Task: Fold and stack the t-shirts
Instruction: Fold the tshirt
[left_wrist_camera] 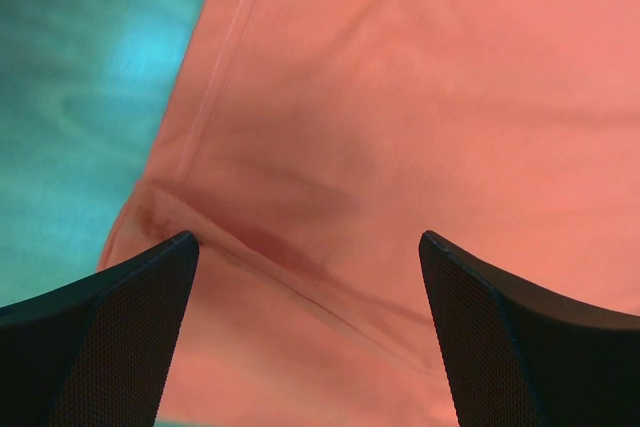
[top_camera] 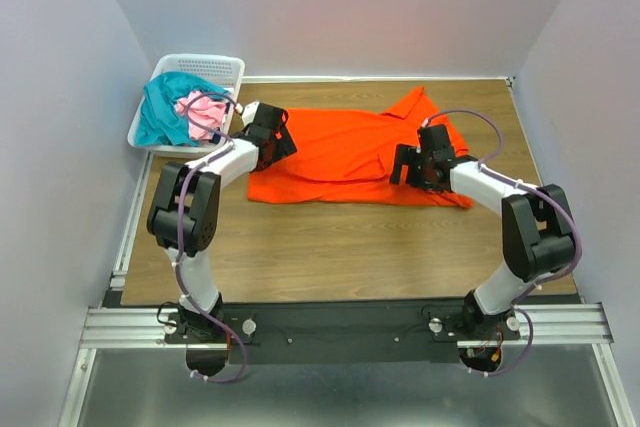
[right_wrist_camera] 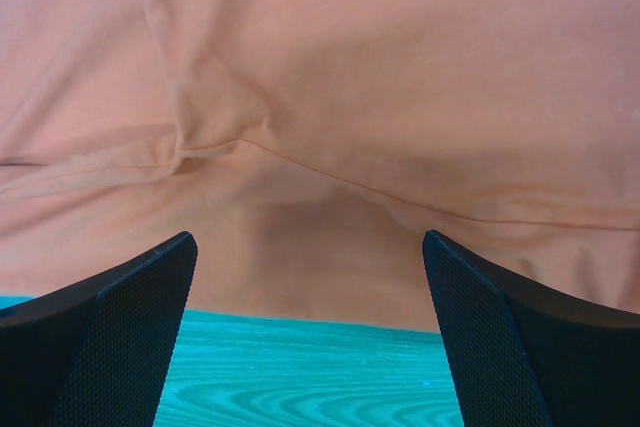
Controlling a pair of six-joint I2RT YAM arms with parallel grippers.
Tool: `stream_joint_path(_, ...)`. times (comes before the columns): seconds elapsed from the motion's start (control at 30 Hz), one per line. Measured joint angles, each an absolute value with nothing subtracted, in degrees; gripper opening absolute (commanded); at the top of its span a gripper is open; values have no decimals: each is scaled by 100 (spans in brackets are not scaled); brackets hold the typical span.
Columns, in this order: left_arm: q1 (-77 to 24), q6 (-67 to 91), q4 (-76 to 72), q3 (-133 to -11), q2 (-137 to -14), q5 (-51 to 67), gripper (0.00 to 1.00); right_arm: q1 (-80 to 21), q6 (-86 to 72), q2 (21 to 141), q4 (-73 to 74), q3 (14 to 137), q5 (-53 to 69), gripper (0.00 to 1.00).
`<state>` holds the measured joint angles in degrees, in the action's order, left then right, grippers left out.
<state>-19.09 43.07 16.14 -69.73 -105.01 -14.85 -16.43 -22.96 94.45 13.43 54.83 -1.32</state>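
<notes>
The wooden tabletop [top_camera: 340,247] carries the orange t-shirt [top_camera: 340,152] spread across its far half. Both arms reach over it, so the top view hides the shirt's left end and part of its right side. Whether either end effector presses on the cloth cannot be told. At the far left corner stands a white slatted basket [top_camera: 225,67]. It holds the teal t-shirt [top_camera: 165,107], bunched and draped over the left rim, with the crumpled pink t-shirt [top_camera: 200,112] touching it on the right and partly hidden behind the left arm. The orange shirt lies mostly flat, with a fold line across its middle and one flap rising to a point at the far right. The left end effector [left_wrist_camera: 310,242] is over the shirt's left end, fingers wide apart with nothing between them, above a seam and shallow creases. The right end effector [right_wrist_camera: 310,242] is likewise spread wide and empty over the shirt's near right edge, where wrinkles gather and bare tabletop shows just below the edge.
</notes>
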Motion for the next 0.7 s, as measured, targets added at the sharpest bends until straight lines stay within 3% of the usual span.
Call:
stream_joint_path(0.37, -1487, 4117, 1802, -7688, -11083, -1601, 98, -1643, -2294, 9008, 1347, 5472, -410, 100)
stream_joint_path(0.57, -1638, 4112, 1852, -7542, -10361, -1601, 98, -1643, -2239, 8735, 1345, 5474, -405, 100)
stream_joint_path(0.7, -1820, 4121, 1629, -7081, -9666, -1553, 98, -1667, -2185, 8794, 1345, 5485, 228, 100)
